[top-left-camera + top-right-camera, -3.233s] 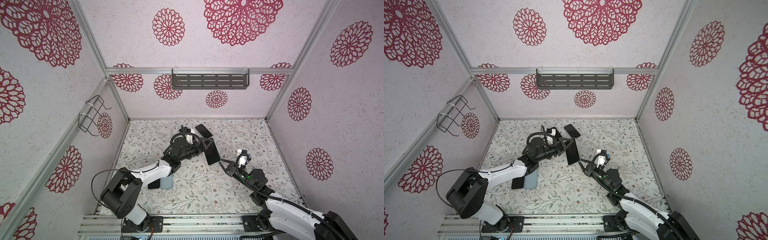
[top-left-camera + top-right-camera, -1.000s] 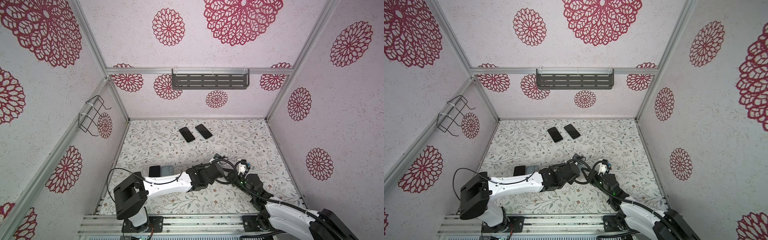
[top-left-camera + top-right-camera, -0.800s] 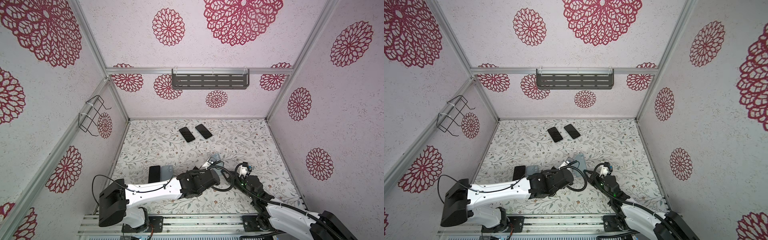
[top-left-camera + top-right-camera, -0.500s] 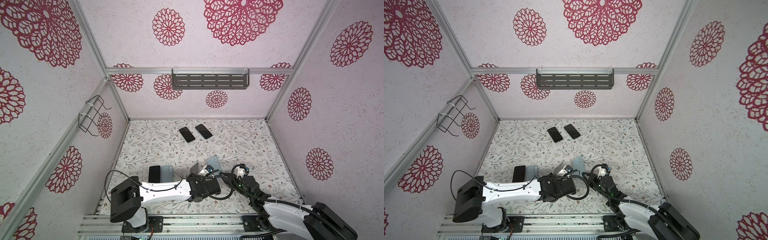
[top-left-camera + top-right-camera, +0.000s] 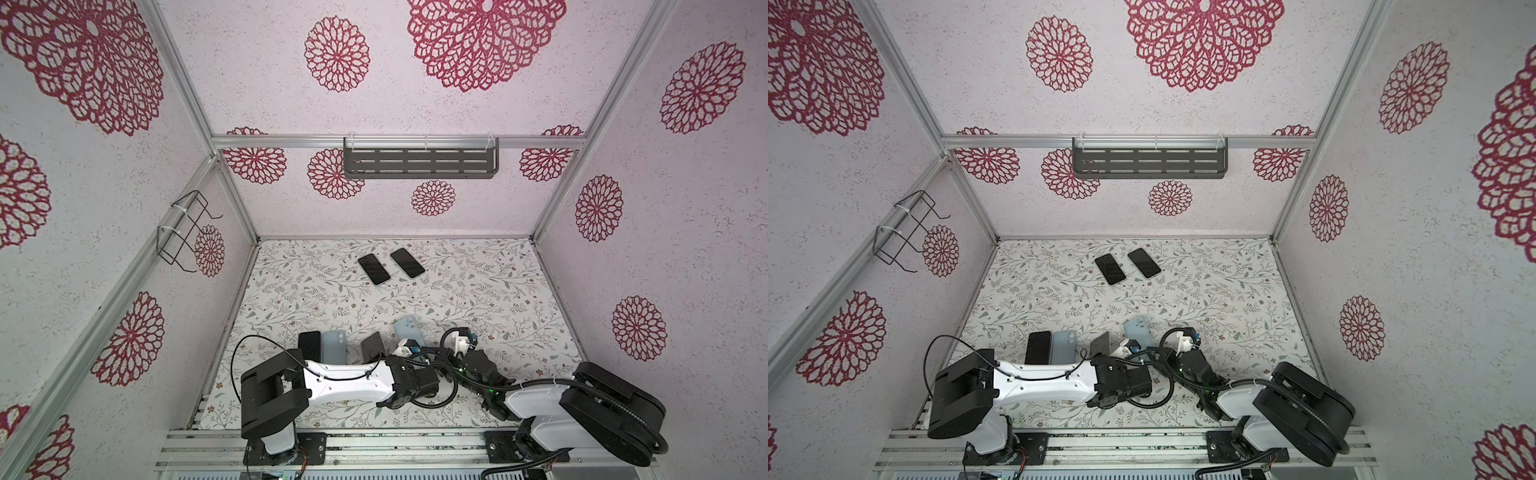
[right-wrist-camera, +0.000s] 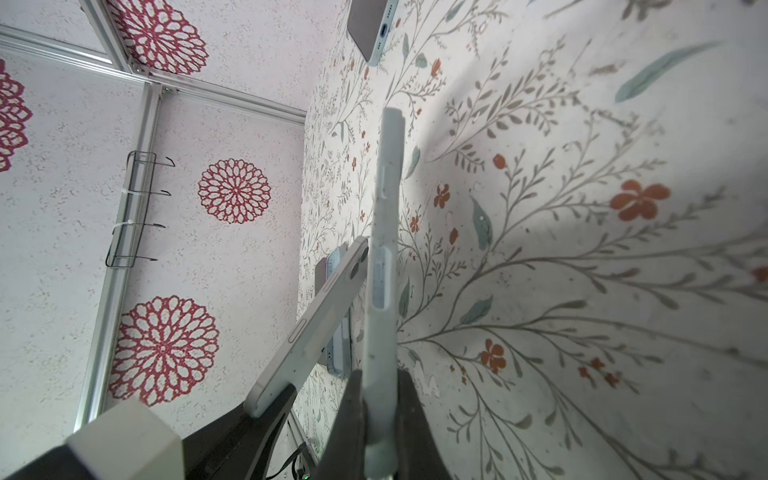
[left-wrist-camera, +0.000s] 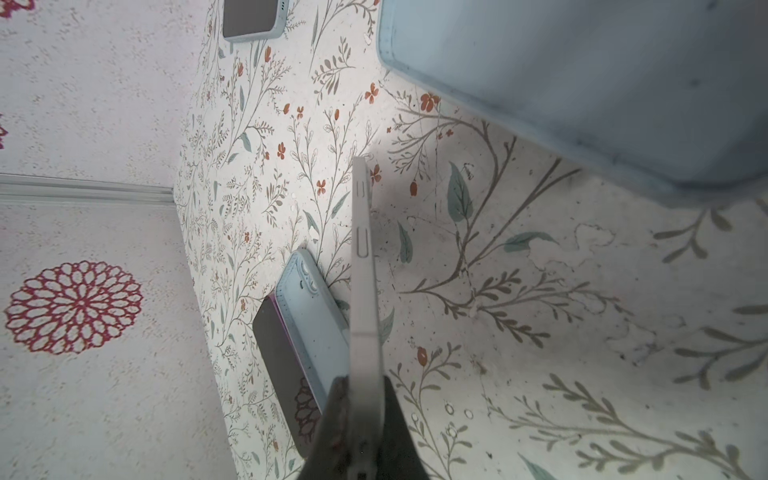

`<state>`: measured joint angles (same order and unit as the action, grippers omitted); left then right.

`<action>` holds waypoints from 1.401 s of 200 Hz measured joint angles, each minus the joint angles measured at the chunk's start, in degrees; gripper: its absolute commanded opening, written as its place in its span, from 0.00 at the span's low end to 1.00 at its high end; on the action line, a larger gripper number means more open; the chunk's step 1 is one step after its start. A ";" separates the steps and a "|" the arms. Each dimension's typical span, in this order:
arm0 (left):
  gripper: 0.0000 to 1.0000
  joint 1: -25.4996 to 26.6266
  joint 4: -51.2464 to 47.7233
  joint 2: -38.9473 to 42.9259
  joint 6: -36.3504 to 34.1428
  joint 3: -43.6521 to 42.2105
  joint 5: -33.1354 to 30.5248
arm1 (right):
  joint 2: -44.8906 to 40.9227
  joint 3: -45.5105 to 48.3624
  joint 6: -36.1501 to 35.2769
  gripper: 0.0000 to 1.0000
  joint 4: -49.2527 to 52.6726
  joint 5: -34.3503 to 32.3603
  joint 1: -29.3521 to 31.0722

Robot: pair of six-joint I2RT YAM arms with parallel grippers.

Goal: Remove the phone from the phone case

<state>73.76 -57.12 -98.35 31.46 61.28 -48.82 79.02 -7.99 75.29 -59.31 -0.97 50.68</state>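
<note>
Left pincer (image 7: 360, 409) clamped on phone (image 7: 365, 257), right pincer (image 6: 380, 411) clamped on case (image 6: 386, 216), wrists close.

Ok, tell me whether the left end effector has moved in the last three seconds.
Yes. The left end effector has come back from beside the far phones toward the near rail, gripping a phone.

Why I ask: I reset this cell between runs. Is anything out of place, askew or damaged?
Nothing looks spilled or broken. The left gripper holds the bare phone and the right gripper the empty case, already apart. Only the table cover looks scuffed and smudged in the left wrist view.
</note>
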 measured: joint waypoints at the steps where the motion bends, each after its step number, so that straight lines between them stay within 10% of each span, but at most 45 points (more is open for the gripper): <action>1: 0.00 0.00 0.00 -0.07 0.00 0.02 0.00 | 0.13 -0.02 0.04 0.00 -0.04 -0.02 0.04; 168: 0.79 2.91 -6.93 -4.37 16.00 -0.22 6.29 | 18.05 -2.29 7.96 0.00 -14.12 -5.14 8.44; 205: 1.00 1.81 -10.43 7.19 26.51 -3.17 5.86 | 18.05 -5.44 7.78 0.00 -10.45 -8.26 10.84; 280: 0.97 -8.55 -10.14 39.93 35.93 -10.56 7.87 | 19.63 -10.54 7.10 0.00 -3.74 -13.22 16.28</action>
<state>65.21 -67.26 -58.41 67.40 50.72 -40.95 98.65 -18.52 82.39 -63.05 -14.20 66.96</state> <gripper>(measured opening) 0.972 0.110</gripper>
